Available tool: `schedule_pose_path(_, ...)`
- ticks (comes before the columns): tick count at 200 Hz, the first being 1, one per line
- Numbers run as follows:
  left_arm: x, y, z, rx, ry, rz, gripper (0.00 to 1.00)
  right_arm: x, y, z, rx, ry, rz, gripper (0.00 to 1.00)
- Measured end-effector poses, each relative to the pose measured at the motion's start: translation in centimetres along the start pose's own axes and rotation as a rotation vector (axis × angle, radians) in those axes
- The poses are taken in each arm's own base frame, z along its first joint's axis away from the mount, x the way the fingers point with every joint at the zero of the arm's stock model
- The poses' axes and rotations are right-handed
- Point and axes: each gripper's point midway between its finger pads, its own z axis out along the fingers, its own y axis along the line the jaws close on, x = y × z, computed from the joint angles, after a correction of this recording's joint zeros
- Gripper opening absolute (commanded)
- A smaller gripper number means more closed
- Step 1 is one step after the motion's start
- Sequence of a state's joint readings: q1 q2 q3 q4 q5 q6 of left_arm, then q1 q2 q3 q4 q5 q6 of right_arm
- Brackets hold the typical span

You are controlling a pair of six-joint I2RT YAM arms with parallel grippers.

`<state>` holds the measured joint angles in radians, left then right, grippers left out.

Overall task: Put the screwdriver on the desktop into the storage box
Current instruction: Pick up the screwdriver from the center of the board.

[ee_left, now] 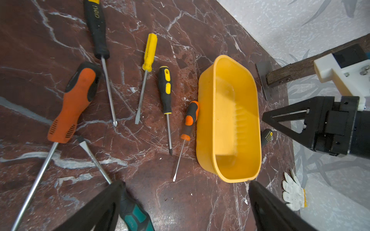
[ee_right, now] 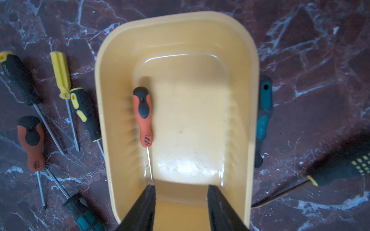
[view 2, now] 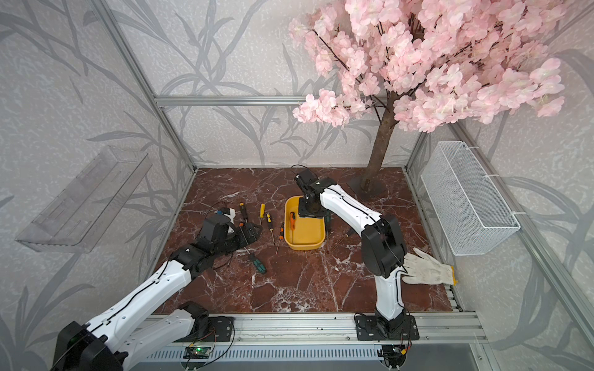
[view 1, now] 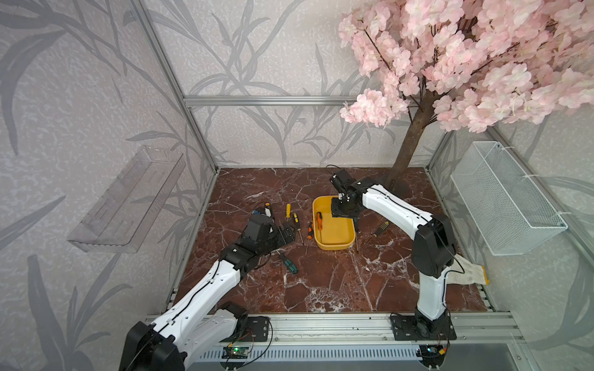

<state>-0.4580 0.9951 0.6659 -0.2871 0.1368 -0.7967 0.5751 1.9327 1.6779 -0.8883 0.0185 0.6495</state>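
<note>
Storage box (view 1: 334, 246): one yellow tub, standing mid-bench (view 1: 321, 289).
Contents: one slim orange-and-black screwdriver (ee_right: 142, 116), flat on the box floor near the wall on the robot's left, with nothing touching it.

Right end effector (ee_right: 181, 190): above the box, jaws parted, nothing between them.
Left end effector (ee_left: 186, 186): over the bench left of the box, jaws spread wide, holding nothing.

Screwdrivers lying on the bench: eight.
- Six are left of the box: black-handled screwdriver (ee_left: 96, 30), yellow-handled screwdriver (ee_left: 149, 52), black-and-yellow screwdriver (ee_left: 165, 90), short orange-and-black screwdriver (ee_left: 191, 120) touching the box wall, large orange-and-black screwdriver (ee_left: 76, 100), and teal-and-black screwdriver (ee_left: 136, 216), partly behind a left finger.
- Two are right of the box: dark teal screwdriver (ee_right: 264, 112) just beside the wall, and yellow-checked black screwdriver (ee_right: 350, 166) further out.

Total with the boxed one: nine.

Other holders: one white wire-mesh basket (view 1: 508, 199) on the right wall and one clear acrylic shelf (view 1: 128, 199) on the left wall.
One white work glove (view 2: 427, 271) lies at the bench's right edge.
</note>
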Motion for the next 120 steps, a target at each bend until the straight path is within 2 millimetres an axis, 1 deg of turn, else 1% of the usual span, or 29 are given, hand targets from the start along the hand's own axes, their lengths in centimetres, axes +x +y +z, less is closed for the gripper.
schedule_pose_path(19,0.5,-1.2,0.6,0.017,0.021,0.024,1.0,0.0,-2.7,-0.4,0.013,-0.012,0.064,0.46)
schedule_pose_path(43,1.3,-2.8,1.6,0.039,0.051,0.058,1.0,0.0,-6.2,-1.6,0.028,-0.038,0.149,0.46)
schedule_pose_path(61,2.1,-4.1,2.5,0.052,0.08,0.08,0.98,0.0,-8.4,-2.3,0.032,-0.058,0.206,0.46)
schedule_pose_path(78,3.1,-5.5,3.5,0.064,0.114,0.108,0.98,0.2,-10.3,-2.6,0.042,-0.072,0.256,0.46)
schedule_pose_path(94,4.2,-7.0,4.5,0.081,0.145,0.141,0.97,0.6,-12.0,-2.4,0.057,-0.071,0.296,0.46)
schedule_pose_path(120,6.2,-9.2,5.8,0.099,0.188,0.191,0.98,1.4,-14.4,-1.2,0.089,-0.05,0.358,0.46)
